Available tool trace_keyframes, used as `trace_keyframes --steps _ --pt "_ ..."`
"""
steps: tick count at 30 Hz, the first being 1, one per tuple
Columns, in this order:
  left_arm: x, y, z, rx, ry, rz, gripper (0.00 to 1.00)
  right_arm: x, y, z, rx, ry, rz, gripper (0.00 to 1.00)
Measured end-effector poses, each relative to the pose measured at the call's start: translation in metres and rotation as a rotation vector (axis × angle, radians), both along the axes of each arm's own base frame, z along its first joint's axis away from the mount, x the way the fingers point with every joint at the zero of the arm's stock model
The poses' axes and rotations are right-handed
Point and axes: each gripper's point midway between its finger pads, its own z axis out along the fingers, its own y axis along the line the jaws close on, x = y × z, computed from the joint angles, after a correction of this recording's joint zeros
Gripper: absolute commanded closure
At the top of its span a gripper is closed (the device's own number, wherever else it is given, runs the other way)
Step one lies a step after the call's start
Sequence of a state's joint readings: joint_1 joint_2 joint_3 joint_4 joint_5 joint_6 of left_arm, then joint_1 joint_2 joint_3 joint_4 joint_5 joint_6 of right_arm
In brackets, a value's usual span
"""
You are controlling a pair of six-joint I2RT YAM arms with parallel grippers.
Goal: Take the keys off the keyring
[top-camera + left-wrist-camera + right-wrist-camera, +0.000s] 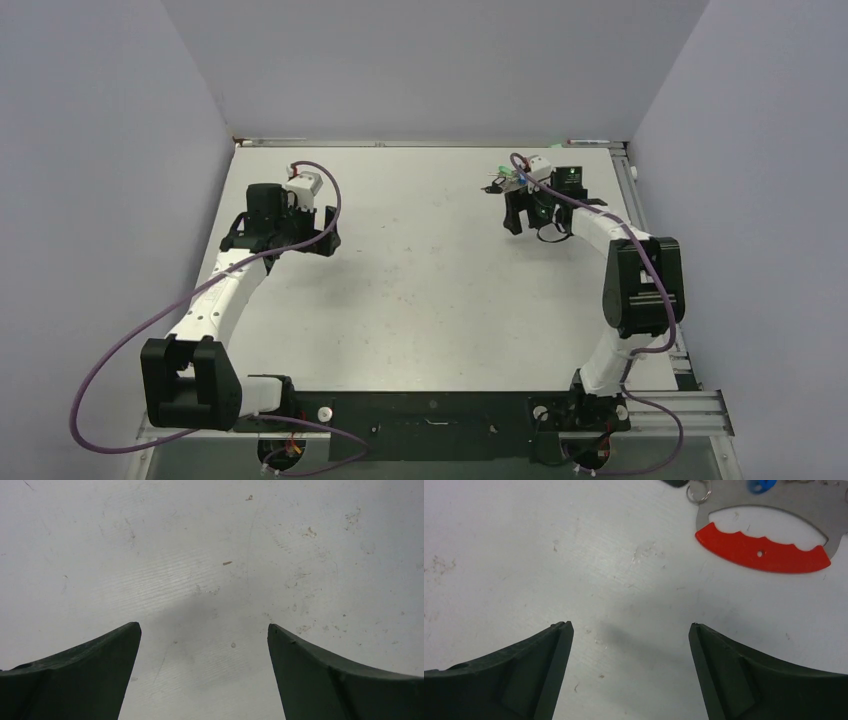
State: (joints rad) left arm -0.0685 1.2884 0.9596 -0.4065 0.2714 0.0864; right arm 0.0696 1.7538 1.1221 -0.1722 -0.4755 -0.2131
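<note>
Your keyring [764, 552]: red arc and grey metal, flat on the surface [524, 555], with a blue key [760, 485] at its grey side. Your right tool [630, 627]: near the keyring, fingers apart, empty. Your left tool [204, 627]: well apart from the keyring, fingers apart, empty.

My left arm [215, 300] reaches toward the far left and my right arm [625, 270] toward the far right, wrists tipped downward. My left gripper [204, 627] and right gripper [630, 625] both stand spread wide, empty.

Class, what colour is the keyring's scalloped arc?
The keyring arc is bright red; best in right wrist view.
</note>
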Motion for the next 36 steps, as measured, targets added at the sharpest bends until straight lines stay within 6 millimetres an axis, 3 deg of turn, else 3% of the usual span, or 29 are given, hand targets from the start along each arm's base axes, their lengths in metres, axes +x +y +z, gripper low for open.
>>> trace_keyframes --steps 8,11,21,25,30,36 --pt "-0.001 -0.002 0.006 -0.038 0.000 0.032 0.04 0.082 0.007 -0.007 0.051 -0.012 -0.073 0.10" --pt "-0.003 -0.002 0.014 -0.045 -0.022 0.037 0.04 0.101 0.007 -0.015 0.063 -0.007 -0.099 0.10" --pt "-0.005 -0.003 0.025 -0.060 -0.050 0.046 0.04 0.130 0.013 -0.044 0.079 0.030 -0.134 0.06" --pt "-0.005 -0.003 0.025 -0.060 -0.049 0.046 0.04 0.125 0.025 -0.045 0.081 0.051 -0.081 0.03" --pt "-0.005 -0.003 0.025 -0.060 -0.049 0.045 0.04 0.106 0.052 -0.048 0.035 0.062 0.069 0.11" --pt "-0.005 -0.003 0.025 -0.061 -0.049 0.044 0.04 0.048 0.080 -0.052 -0.065 0.124 0.316 0.22"
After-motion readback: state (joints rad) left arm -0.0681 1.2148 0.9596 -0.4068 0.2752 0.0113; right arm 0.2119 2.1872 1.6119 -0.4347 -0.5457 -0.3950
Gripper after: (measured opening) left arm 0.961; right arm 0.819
